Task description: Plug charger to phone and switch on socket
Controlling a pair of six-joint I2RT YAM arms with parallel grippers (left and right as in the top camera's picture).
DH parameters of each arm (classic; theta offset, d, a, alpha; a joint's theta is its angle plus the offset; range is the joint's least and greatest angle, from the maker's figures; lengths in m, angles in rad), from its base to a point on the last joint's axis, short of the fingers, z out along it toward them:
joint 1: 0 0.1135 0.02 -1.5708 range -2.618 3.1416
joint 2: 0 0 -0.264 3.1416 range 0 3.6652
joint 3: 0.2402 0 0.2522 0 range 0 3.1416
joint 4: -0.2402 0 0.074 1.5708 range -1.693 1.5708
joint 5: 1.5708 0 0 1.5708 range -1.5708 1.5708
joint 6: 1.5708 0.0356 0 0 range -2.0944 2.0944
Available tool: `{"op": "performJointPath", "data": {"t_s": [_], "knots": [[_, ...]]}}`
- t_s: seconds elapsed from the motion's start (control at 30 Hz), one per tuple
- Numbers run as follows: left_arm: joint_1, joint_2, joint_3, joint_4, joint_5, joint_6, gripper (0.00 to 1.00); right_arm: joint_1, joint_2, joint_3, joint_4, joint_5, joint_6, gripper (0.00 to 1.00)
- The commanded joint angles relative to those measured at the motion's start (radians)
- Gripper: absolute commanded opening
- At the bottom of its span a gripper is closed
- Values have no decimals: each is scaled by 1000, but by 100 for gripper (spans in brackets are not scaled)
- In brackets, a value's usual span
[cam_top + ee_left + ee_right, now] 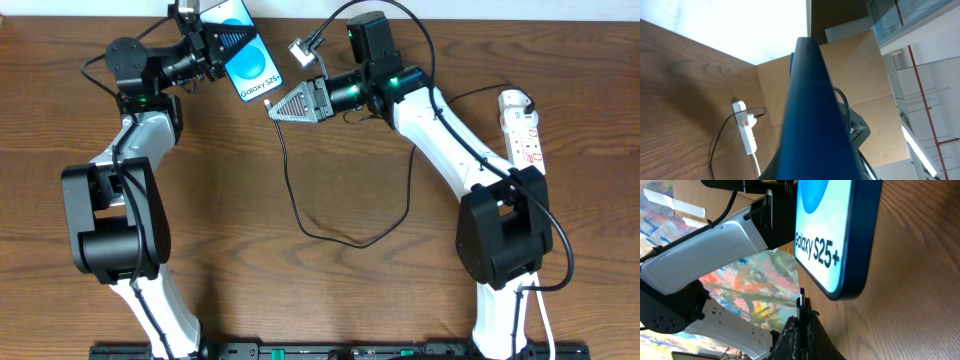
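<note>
step: plug-in, tip not yet in port | left hand clamped on phone, holding it tilted | right hand pinching charger plug, tip just below phone's bottom edge, apart | next: align tip with port, push straight in | socket well right of phone, switch step pending

Overhead: fixed, high, looking straight down; phone small in frame.
Left wrist: hard against the phone, sighting along its blue edge to the socket beyond it.
Right wrist: close at the phone's lettered end, facing along its screen.
Phone common to all three views; socket to overhead and left wrist.
</note>
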Motion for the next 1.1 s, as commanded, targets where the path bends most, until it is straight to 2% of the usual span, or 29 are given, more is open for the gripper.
{"op": "performJointPath", "data": {"t_s": [0.0, 1.07], "knots": [[-9, -13, 8, 16, 13, 22, 8, -2, -25, 12, 6, -24, -17, 1], [-16, -13, 8, 15, 27, 25, 7, -27, -25, 12, -21, -3, -10, 1]]}}
